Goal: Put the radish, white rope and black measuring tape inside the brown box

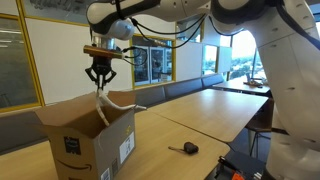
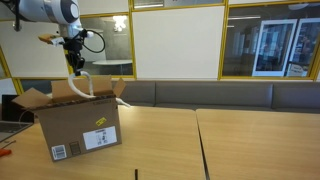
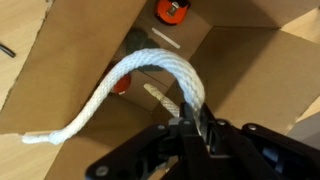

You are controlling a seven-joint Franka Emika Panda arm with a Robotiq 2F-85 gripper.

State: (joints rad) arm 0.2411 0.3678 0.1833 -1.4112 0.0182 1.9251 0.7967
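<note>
In both exterior views the gripper (image 1: 100, 73) hangs above the open top of the brown box (image 1: 88, 140), its fingers pinched on the white rope (image 1: 108, 100). The rope drops from the fingers, bends, and drapes over the box's rim, so part of it is inside and part lies outside the flaps.

Only an exterior view shows the whole black measuring tape (image 1: 188, 148). It lies on the wooden table (image 1: 215, 115) at the lower right of the frame, well apart from the box. From the opposite side, an exterior view shows the gripper (image 2: 73, 62) at the upper left, the rope (image 2: 82, 86) curling over the box (image 2: 85, 135), the white label on the box's side, and a bare stretch of table (image 2: 230, 145). Only the thin end of the tape appears there.

The wrist view alone looks down into the box (image 3: 250, 70). The fingers (image 3: 207, 128) of the gripper (image 3: 195, 128) clamp the rope (image 3: 140, 65) at the bottom centre. From there the rope arcs up and then runs down to the lower left, where its end sticks out past a flap. A small red object (image 3: 122, 86) on the box floor is partly hidden behind the rope, and I cannot tell whether it is the radish. An orange-red item (image 3: 172, 9) with a dark patch shows at the top edge, and what it is remains unclear.
</note>
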